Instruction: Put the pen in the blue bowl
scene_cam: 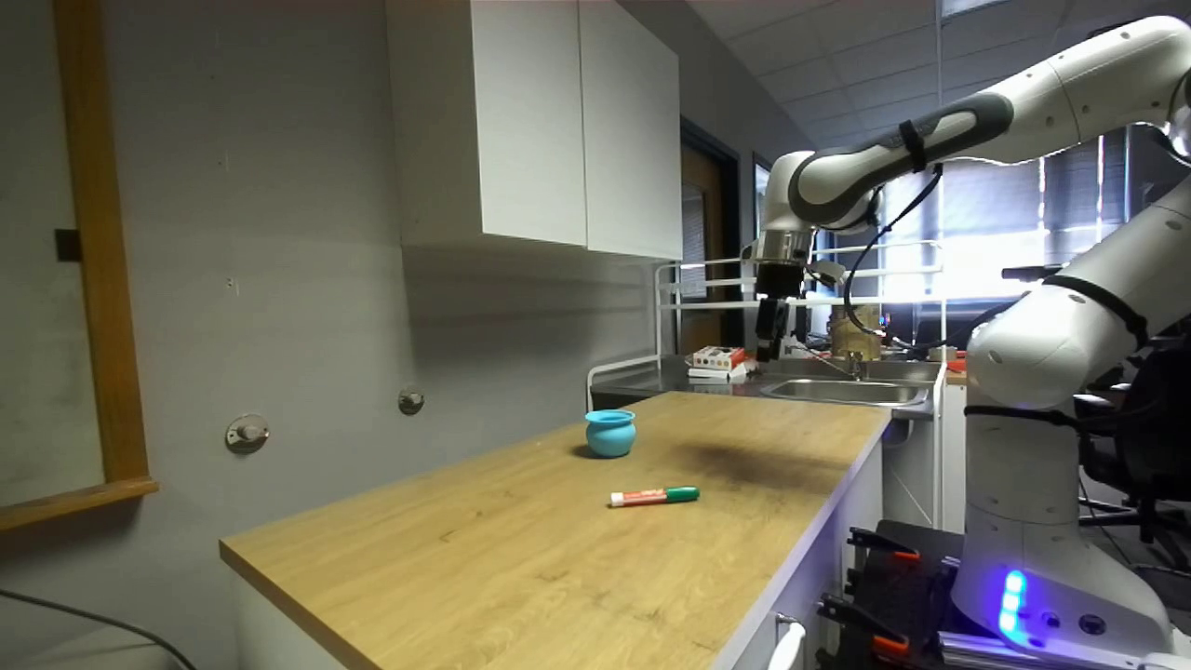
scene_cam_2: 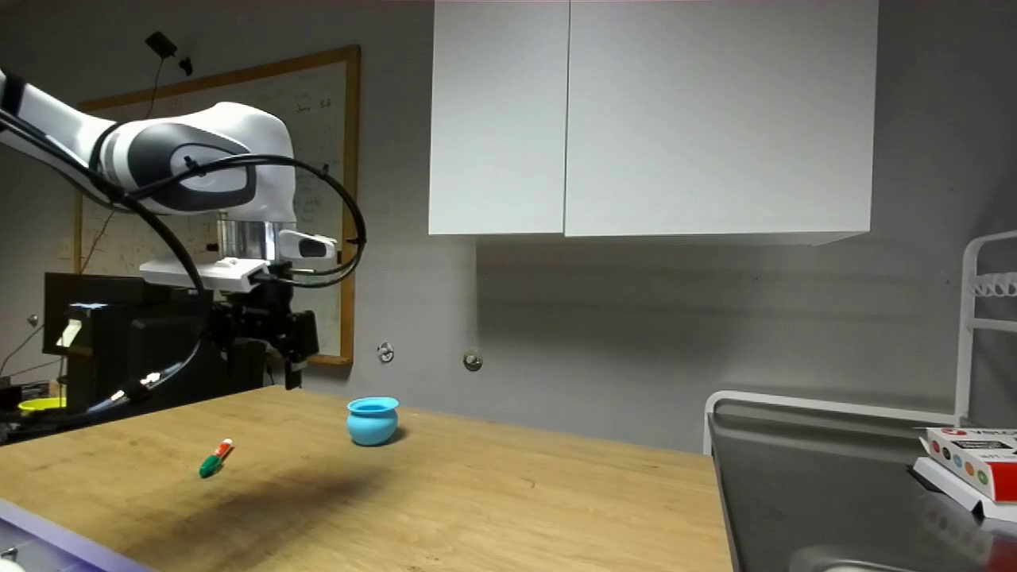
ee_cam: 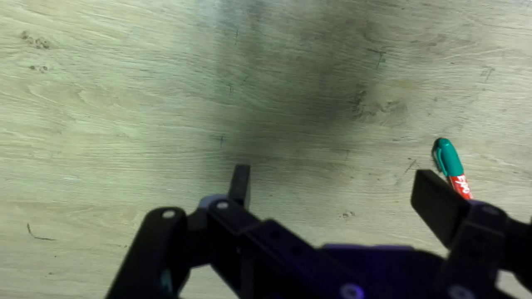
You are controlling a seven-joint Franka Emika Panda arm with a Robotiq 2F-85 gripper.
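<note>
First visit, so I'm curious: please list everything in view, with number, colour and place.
Counter: one, tan, beside wall
Pen: one, red and green, on counter
Bowl: one, blue, on counter
Cabinet: one, white, on wall
Whiteboard: one, white, on wall
Sink: one, silver, beside counter
Rack: one, white, near sink
Printed box: one, white and red, near sink
Background clutter: several, mostly dark, beyond counter
Robot arm: one, mostly white, beside counter
End effector: one, black, open, above counter
</note>
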